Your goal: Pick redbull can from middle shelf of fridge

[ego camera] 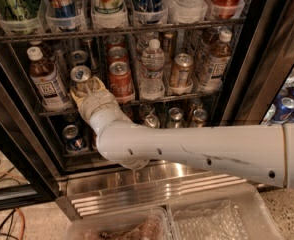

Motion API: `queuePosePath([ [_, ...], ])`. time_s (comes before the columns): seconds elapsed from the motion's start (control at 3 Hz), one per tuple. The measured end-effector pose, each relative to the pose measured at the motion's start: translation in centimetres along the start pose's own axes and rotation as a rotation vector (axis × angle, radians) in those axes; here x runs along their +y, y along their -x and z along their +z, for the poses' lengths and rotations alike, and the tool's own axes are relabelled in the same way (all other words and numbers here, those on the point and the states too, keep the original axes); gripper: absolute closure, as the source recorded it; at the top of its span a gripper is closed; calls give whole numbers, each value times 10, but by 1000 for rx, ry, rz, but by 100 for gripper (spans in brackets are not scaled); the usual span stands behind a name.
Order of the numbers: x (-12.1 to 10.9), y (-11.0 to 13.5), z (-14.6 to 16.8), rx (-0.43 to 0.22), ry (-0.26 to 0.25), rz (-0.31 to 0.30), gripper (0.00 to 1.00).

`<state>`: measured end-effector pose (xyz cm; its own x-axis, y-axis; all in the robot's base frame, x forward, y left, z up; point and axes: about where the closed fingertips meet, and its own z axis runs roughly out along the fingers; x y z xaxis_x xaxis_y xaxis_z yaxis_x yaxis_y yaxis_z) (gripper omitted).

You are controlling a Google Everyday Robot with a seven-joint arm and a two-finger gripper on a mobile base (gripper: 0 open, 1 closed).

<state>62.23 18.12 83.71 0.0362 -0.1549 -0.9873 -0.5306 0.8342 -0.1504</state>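
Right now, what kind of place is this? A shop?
Probably a shop or break room: a glass-door drinks fridge stocked with drinks like the cola can and water bottle. The gripper is at the redbull can on the middle shelf.

Mid shelf [159,100]: cans [120,80], btls [152,70]; tool [89,90] there.
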Motion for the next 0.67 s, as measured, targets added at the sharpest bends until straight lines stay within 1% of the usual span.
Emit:
queuePosePath([
  [0.33,-1,0,1,0,0,0,100],
  [0.67,0,9,-3,-16,13,-7,100],
])
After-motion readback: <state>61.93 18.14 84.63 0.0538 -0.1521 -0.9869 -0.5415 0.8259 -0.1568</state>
